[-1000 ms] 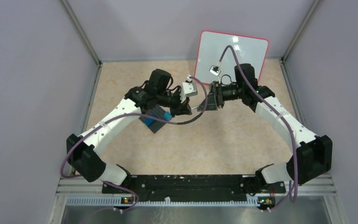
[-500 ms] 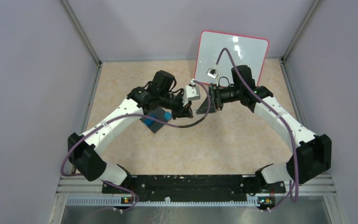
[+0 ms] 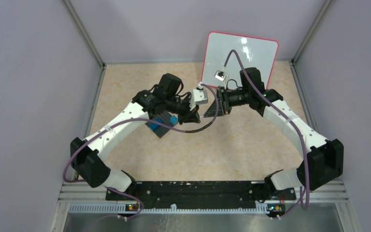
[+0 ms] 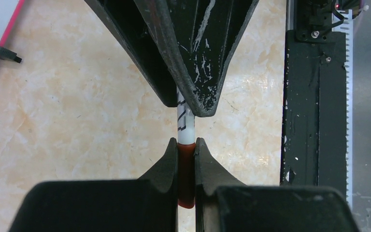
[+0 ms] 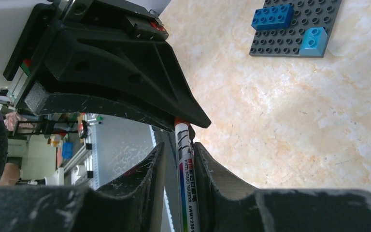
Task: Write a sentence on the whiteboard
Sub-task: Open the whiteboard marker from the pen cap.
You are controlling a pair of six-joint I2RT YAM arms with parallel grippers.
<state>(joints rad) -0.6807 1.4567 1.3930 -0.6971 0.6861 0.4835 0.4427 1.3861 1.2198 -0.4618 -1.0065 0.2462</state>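
Marker (image 4: pixel 185 130): red cap (image 4: pixel 186 181) clamped in left gripper (image 4: pixel 186 145); right gripper (image 5: pixel 178 147) narrow around barrel (image 5: pixel 187 193), hold unconfirmed. Axis spans both grippers. Whiteboard (image 3: pixel 256 53): table (image 3: pixel 140 82) far edge, nearest right gripper.

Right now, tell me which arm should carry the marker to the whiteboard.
Right. The right end effector grips the marker barrel and sits nearer the whiteboard. The left end effector pinches only the red cap.
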